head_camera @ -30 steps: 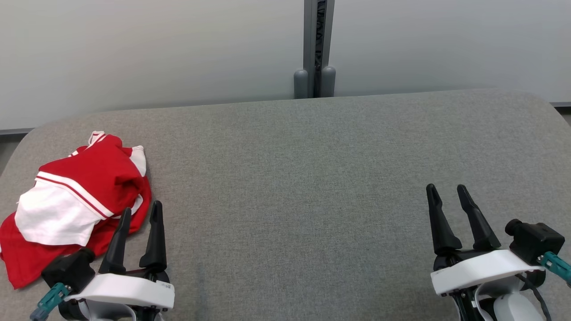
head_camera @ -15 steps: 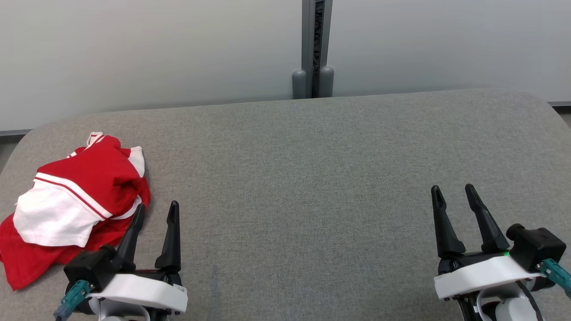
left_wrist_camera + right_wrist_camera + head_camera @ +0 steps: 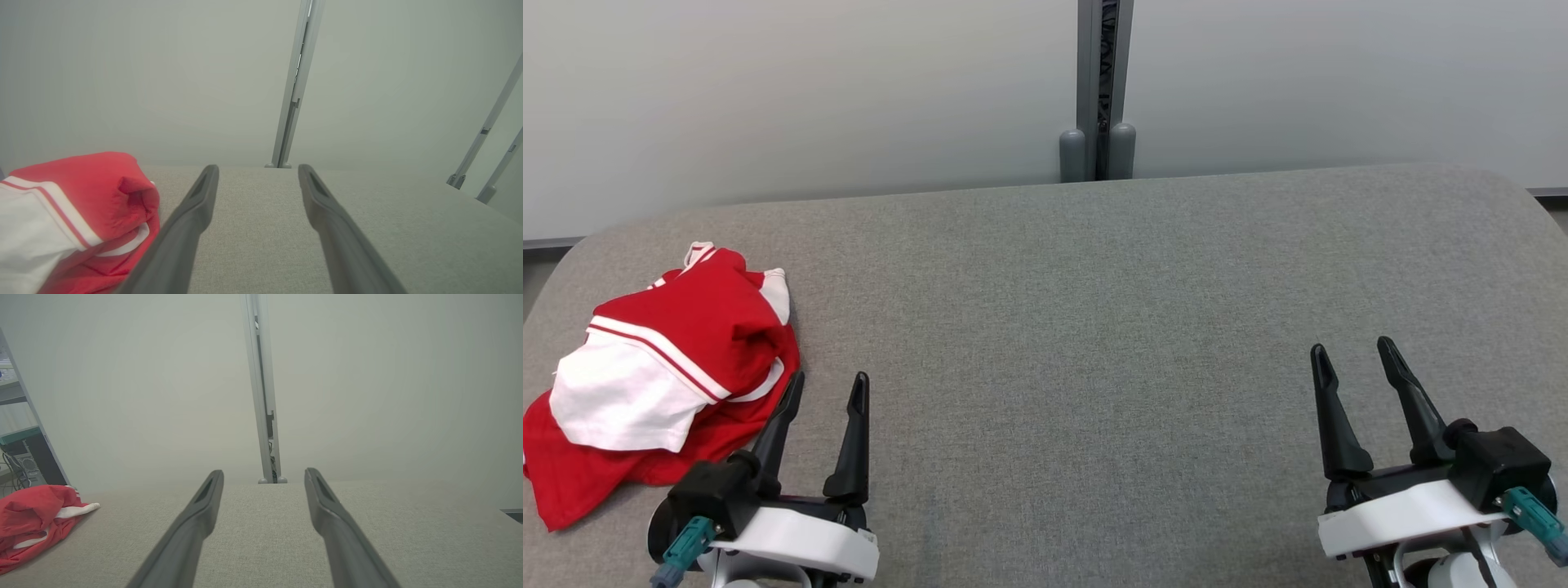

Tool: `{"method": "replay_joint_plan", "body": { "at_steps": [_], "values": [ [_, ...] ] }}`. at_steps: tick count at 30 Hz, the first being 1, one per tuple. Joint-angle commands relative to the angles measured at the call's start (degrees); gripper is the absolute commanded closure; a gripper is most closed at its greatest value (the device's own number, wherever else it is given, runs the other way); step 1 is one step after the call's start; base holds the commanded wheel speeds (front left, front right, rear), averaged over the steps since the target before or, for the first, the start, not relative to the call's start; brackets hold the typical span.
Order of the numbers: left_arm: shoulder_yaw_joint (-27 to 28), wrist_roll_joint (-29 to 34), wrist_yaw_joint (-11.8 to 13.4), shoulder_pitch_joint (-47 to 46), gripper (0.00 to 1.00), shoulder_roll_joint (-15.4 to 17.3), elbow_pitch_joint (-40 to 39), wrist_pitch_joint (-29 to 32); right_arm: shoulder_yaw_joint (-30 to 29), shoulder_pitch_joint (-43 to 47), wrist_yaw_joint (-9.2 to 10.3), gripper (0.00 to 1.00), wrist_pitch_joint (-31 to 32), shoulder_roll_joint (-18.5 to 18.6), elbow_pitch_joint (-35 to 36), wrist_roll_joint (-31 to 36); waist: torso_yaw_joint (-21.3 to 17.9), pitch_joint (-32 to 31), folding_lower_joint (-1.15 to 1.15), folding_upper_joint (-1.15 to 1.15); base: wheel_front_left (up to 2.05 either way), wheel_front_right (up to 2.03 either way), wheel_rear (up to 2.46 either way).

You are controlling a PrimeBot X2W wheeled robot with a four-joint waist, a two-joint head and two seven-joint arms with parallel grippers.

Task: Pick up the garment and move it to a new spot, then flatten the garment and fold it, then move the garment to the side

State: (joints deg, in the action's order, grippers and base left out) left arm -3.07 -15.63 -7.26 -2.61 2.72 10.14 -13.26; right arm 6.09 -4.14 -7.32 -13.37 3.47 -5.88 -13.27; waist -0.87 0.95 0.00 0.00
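A red and white garment (image 3: 662,367) lies folded in a loose bundle at the far left of the grey table (image 3: 1094,327). In the left wrist view the garment (image 3: 77,212) sits just left of my fingers, and in the right wrist view the garment (image 3: 32,522) lies far off at the left. My left gripper (image 3: 827,388) stands open just right of the bundle's near right edge, with nothing between its fingers. My right gripper (image 3: 1354,354) is open over bare table at the lower right, holding nothing.
A pale wall panel runs behind the table, with a grey upright post (image 3: 1101,90) at its middle. The table's corners are rounded at far left and far right. Shelving with equipment (image 3: 20,457) stands beyond the table's left end.
My left gripper has drawn back to the right and toward me, clear of the garment. The right gripper shifted only slightly. The garment has stayed put.
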Motion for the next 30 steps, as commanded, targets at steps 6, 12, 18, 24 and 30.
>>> {"method": "replay_joint_plan", "body": {
  "at_steps": [6,12,18,24,30],
  "values": [
    [-0.55,3.00,-0.25,-0.25,0.00,0.27,0.33,-1.08,-0.38,0.78,-0.29,0.00,-1.16,0.18,1.10,3.28,0.02,0.03,0.00,0.00,0.00,0.00,0.00],
    [-0.90,5.11,-0.25,-0.57,0.00,0.29,0.52,-1.65,-0.76,1.08,-0.29,0.00,-1.71,0.17,1.65,5.76,0.02,-0.01,0.00,0.00,0.00,0.00,0.00],
    [-1.01,5.82,-0.28,-0.58,0.00,0.31,0.55,-2.01,-0.89,1.18,-0.30,0.00,-1.97,0.11,2.02,6.55,-0.06,-0.10,0.00,0.00,0.00,0.00,0.00],
    [-0.90,5.39,-0.28,-0.37,0.00,0.30,0.51,-1.95,-0.90,1.32,-0.29,0.00,-1.97,-0.02,2.11,6.04,-0.14,-0.05,0.00,0.00,0.00,0.00,0.00],
    [-0.80,5.07,-0.28,-0.62,0.00,0.29,0.62,-1.95,-0.97,1.35,-0.29,0.00,-1.97,-0.09,2.01,5.58,-0.10,0.10,0.00,0.00,0.00,0.00,0.00]
  ]
}}
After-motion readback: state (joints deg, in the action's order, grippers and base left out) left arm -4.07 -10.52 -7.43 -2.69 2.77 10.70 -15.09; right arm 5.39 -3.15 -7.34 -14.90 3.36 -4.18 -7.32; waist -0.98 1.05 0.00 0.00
